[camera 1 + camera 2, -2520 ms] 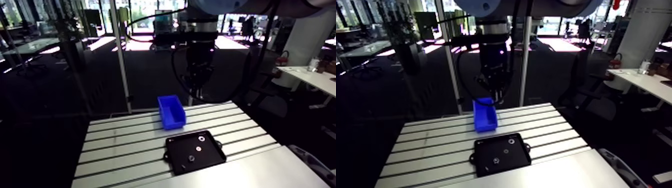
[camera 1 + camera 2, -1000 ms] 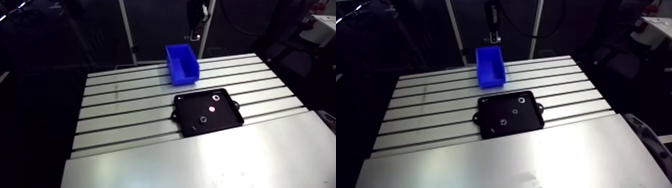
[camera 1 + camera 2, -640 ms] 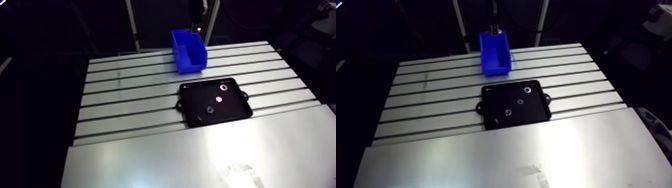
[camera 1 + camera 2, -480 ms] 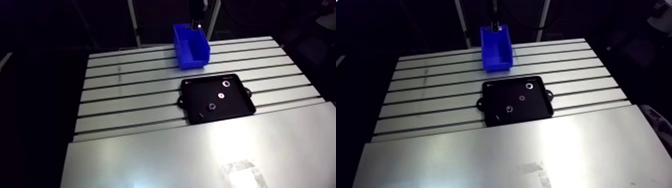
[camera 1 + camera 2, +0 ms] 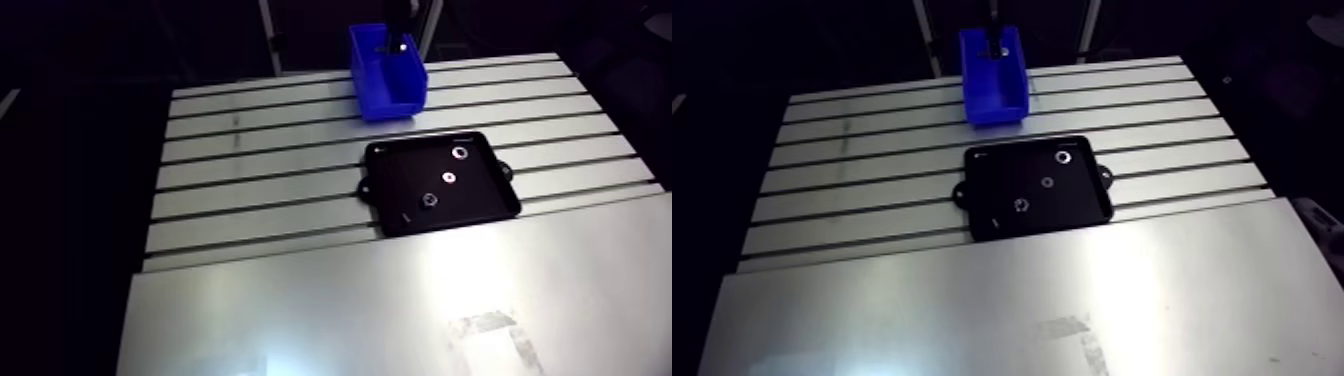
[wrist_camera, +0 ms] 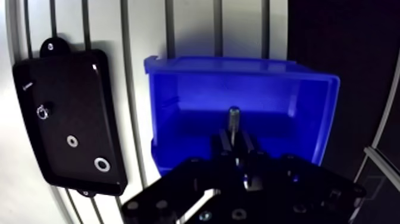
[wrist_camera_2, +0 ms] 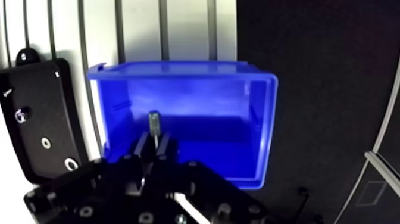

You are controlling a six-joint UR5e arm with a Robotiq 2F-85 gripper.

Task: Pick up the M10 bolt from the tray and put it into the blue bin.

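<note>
Blue bin sits partly hidden behind pincer clamping bolt.

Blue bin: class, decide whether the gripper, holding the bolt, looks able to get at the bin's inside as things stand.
Probably yes: the gripper, shut on the bolt, hangs over the blue bin's open top, and nothing shows between them.
</note>
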